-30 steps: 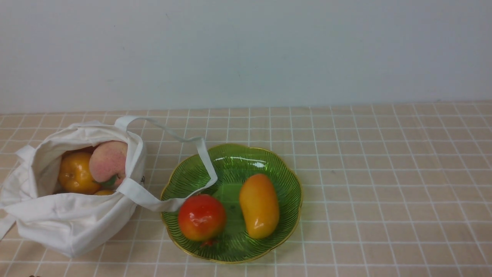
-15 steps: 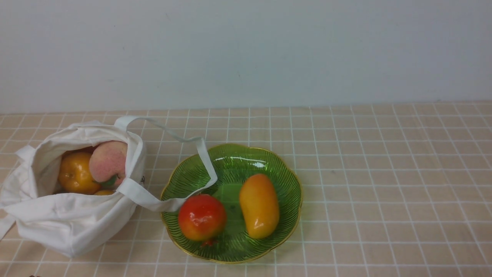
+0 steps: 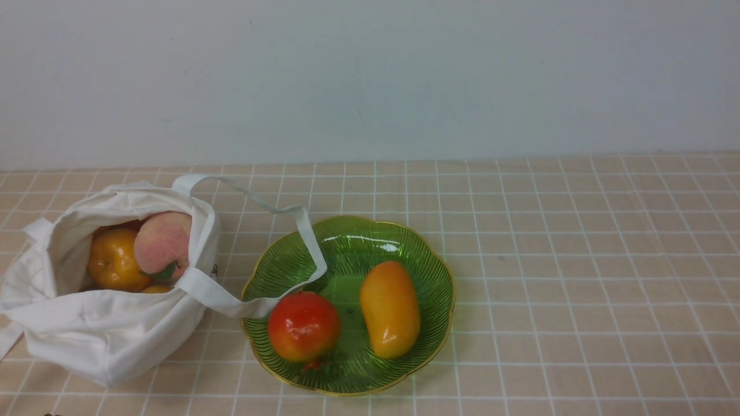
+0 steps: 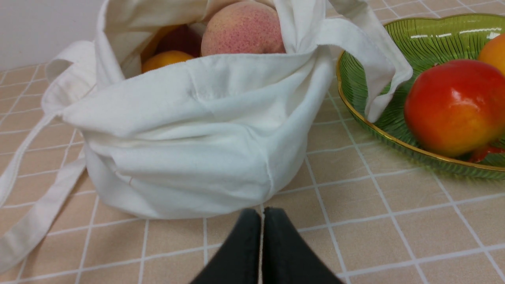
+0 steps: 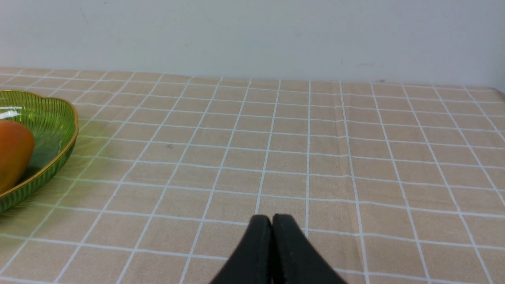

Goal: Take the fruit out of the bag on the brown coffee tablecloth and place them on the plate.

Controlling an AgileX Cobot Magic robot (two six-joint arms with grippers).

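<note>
A: While both arms sit low and back from the plate (image 3: 425, 254), nothing is gripped. Left gripper (image 4: 262, 221) has its jaws pressed together, just in front of the bag (image 4: 197, 150). Right gripper (image 5: 272, 227) is the same, jaws together, over bare brown coffee tablecloth (image 5: 315, 157), well right of the plate.

B: Fruit count?

A: Pomegranate (image 3: 303, 326) and mango (image 3: 390, 309) are in the plate, side by side, apart. Peach (image 3: 163, 241) and a tangerine (image 3: 115, 260) are in the bag, left of the plate. A sliver of another orange fruit (image 3: 156, 288) shows under the peach; can't tell what it is. About half done, I'd judge.

B: Next step?

A: Probably the peach; it sits on top, nearest the plate side of the bag mouth. The left arm is closest. Jaws need to part wide before going in and come down from above, not through the cloth wall.

B: Risks?

A: The strap handle (image 3: 309, 237) loops from the bag over the plate rim and lies inside, beside the pomegranate. Snag it and the bag or plate could get dragged. The bag is soft and may lift with the fruit. Drop the peach in the open back part of the plate, clear of the other two.
</note>
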